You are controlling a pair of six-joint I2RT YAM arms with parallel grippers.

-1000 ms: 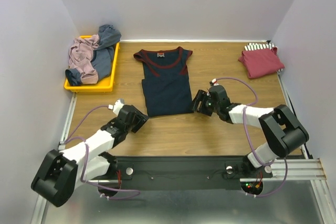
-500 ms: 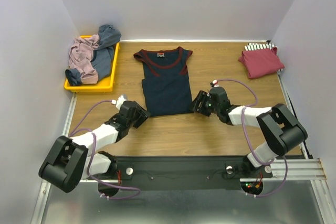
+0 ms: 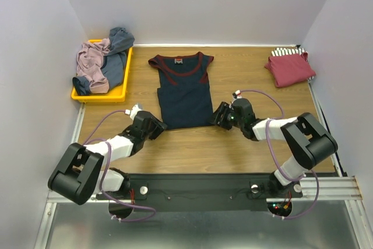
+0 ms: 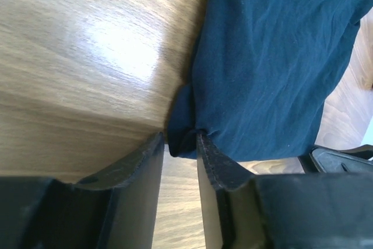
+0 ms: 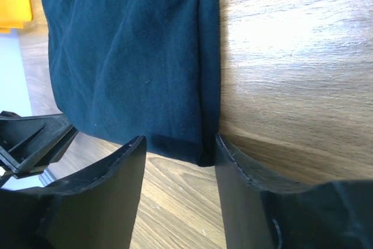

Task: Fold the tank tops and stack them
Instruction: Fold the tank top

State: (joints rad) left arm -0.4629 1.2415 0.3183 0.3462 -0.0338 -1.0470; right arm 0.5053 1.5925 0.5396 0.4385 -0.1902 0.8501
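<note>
Yellow plastic tray (image 3: 100,97) sits at far left of wooden counter (image 3: 245,144). Pale walls (image 3: 204,4) enclose left, far, right.

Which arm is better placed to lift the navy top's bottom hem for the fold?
Left, narrowly. The left gripper has a corner of the navy tank top bunched between close-set fingers. The right gripper straddles its corner with wide jaws, the cloth lying flat.
</note>
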